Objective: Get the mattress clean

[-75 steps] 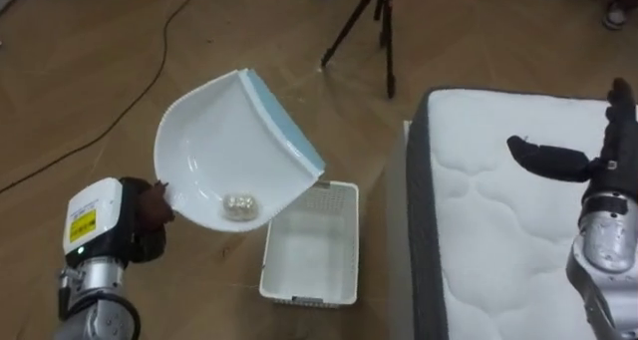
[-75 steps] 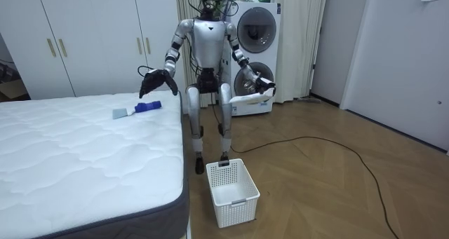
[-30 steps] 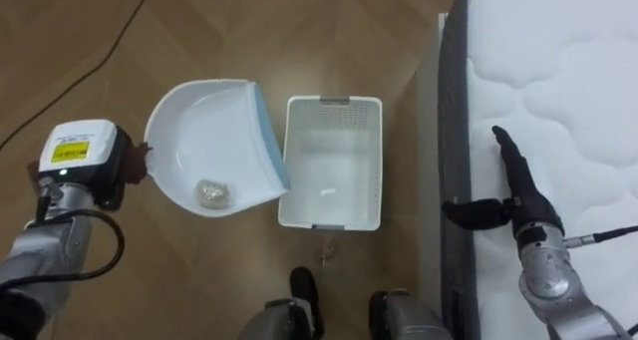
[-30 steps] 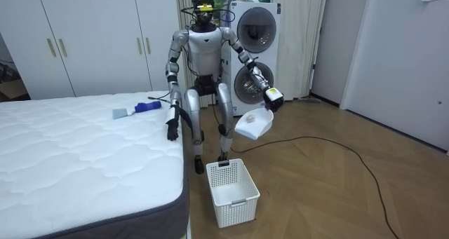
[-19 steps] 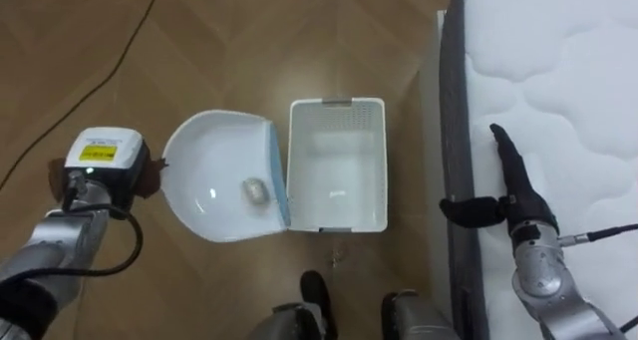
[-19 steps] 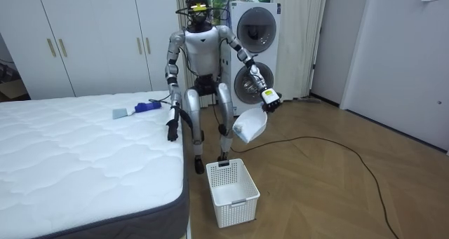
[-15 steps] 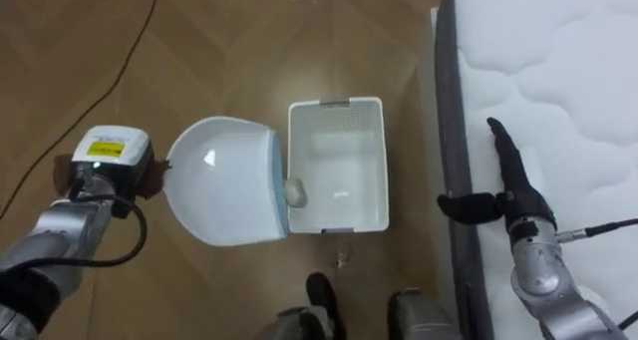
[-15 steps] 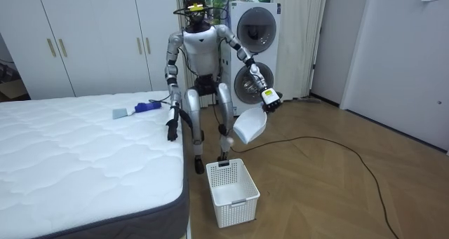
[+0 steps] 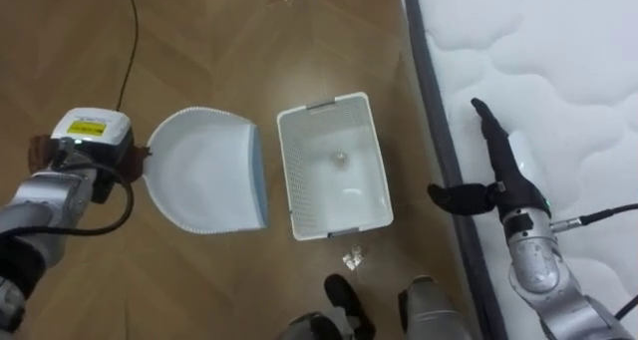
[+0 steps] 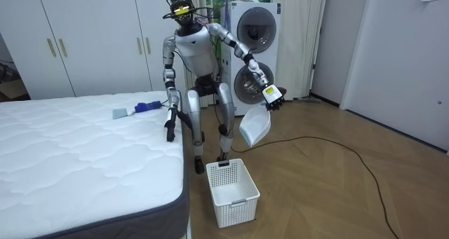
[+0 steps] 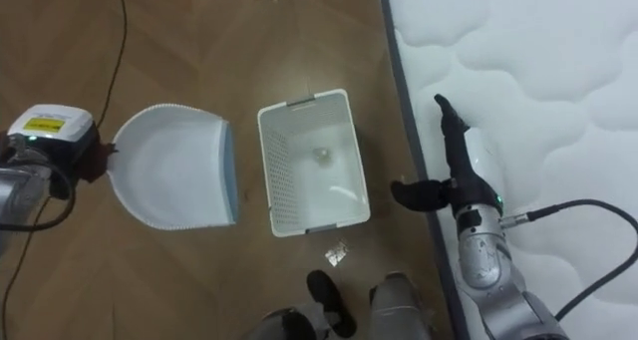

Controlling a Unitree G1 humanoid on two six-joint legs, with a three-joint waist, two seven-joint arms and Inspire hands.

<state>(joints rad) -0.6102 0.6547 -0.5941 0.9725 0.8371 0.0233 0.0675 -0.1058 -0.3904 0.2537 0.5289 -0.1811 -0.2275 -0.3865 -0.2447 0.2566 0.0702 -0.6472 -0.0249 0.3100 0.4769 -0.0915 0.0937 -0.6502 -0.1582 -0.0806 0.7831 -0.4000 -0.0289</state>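
Observation:
My left hand (image 9: 128,161) is shut on the handle of a white dustpan (image 9: 204,172) with a blue lip, held tipped beside a white slatted basket (image 9: 299,180) on the floor. A small crumpled ball (image 9: 340,159) lies inside the basket. My right hand (image 9: 495,170) is open with straight fingers, hanging against the side of the white mattress (image 9: 558,71). In the room view I lean over beside the bed (image 10: 77,162), behind the basket (image 10: 233,190), with the dustpan (image 10: 255,127) hanging steeply above it.
A small scrap (image 9: 352,258) lies on the wood floor just in front of the basket. A blue brush (image 10: 147,106) and a grey item (image 10: 120,113) rest on the bed's far edge. Stacked washing machines (image 10: 252,50) and a floor cable (image 10: 330,144) are behind me.
The dustpan tipped steeper and the crumpled ball slid off its lip into the basket; the pan is now bare. The eye view shifted; my right hand came down to the mattress edge.

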